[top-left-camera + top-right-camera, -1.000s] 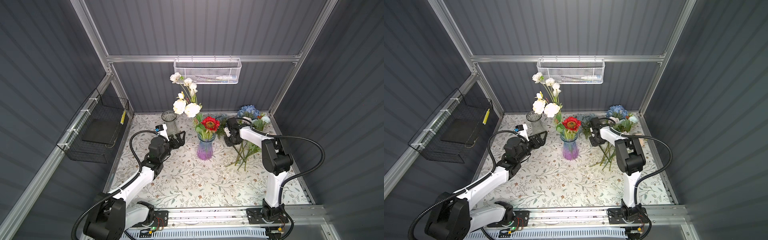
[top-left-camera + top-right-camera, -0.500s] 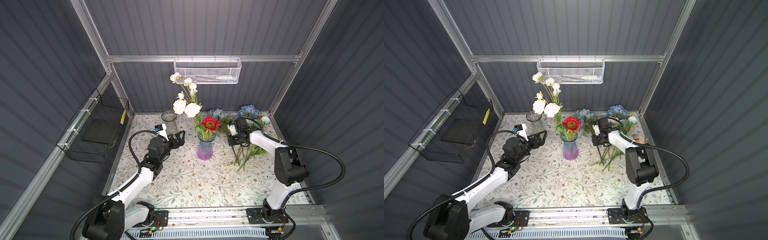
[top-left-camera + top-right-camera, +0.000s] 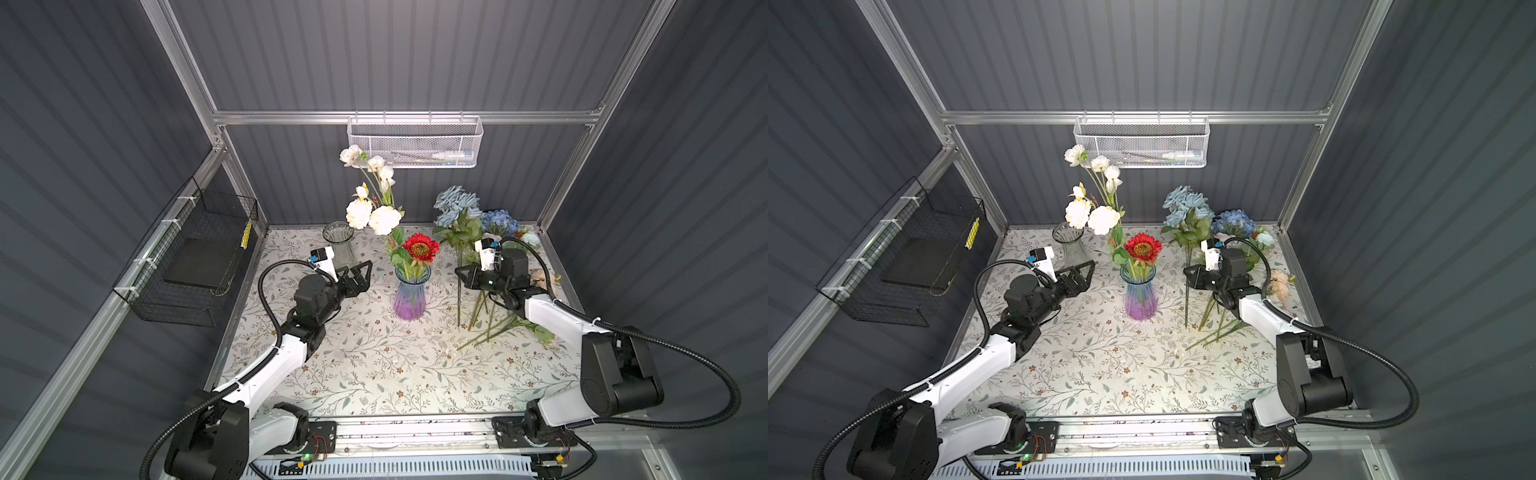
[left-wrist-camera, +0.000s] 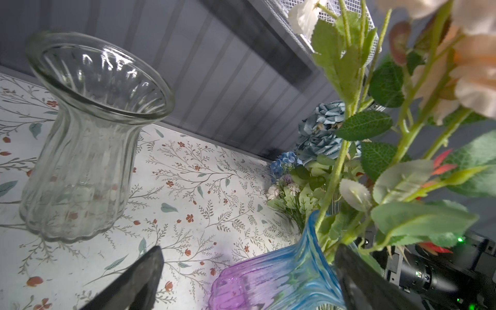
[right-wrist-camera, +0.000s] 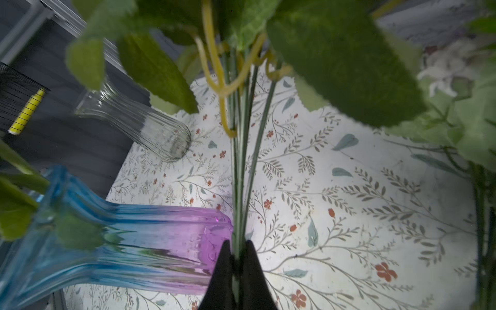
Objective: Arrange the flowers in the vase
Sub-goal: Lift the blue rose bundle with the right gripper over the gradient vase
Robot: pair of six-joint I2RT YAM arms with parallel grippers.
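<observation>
A blue-to-purple glass vase (image 3: 410,297) (image 3: 1140,297) stands mid-table, holding a red daisy (image 3: 420,247) and tall white blooms (image 3: 370,212). Just right of it, my right gripper (image 3: 460,276) (image 3: 1188,274) (image 5: 236,257) is shut on the green stems (image 5: 243,161) of a dusty-blue rose bunch (image 3: 455,208), which stands upright. More flowers (image 3: 500,220) lie piled behind and right of it, stems (image 3: 490,328) towards the front. My left gripper (image 3: 360,268) (image 3: 1084,268) (image 4: 247,268) is open and empty, left of the vase (image 4: 281,273).
An empty clear ribbed glass vase (image 3: 338,245) (image 4: 88,134) stands at the back left, just behind the left gripper. A white mesh basket (image 3: 415,141) hangs on the back wall. A black wire basket (image 3: 195,266) hangs on the left wall.
The right gripper has closed on the rose stems and raised the bunch upright. Its elbow has swung out to the front right. The left arm has stayed put.
</observation>
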